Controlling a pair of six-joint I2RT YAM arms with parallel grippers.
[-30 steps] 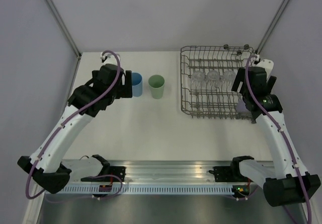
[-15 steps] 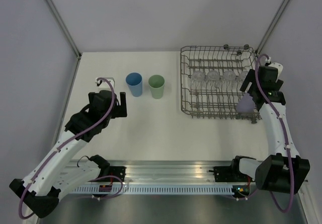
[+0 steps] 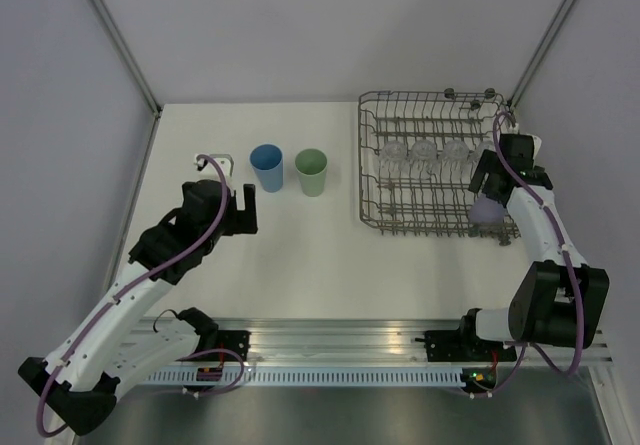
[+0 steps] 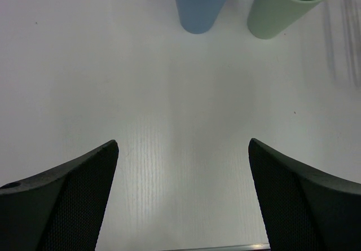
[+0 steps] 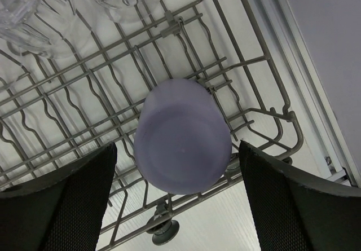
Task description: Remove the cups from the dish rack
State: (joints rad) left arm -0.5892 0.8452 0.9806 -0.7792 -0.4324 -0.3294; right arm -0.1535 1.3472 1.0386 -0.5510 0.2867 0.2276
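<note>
No writing, label, brand, number or sign can be read in any view. The blue cup (image 4: pixel 202 3) and the pale green cup (image 4: pixel 287 5) show plain walls, and the lavender cup (image 5: pixel 181 138) a plain base. The base rail (image 3: pixel 330 343), at 6 o'clock in the top view, is too small to show any print.

I read the dish rack (image 3: pixel 410 205) as thin grey metal wire, faintly shiny. The lavender cup (image 5: pixel 181 144) looks like matt opaque plastic, likewise the blue cup (image 4: pixel 202 5) and green cup (image 4: pixel 285 8). The glasses (image 5: pixel 31 22) are clear and glossy. The table (image 4: pixel 180 121) is smooth, matt white
</note>
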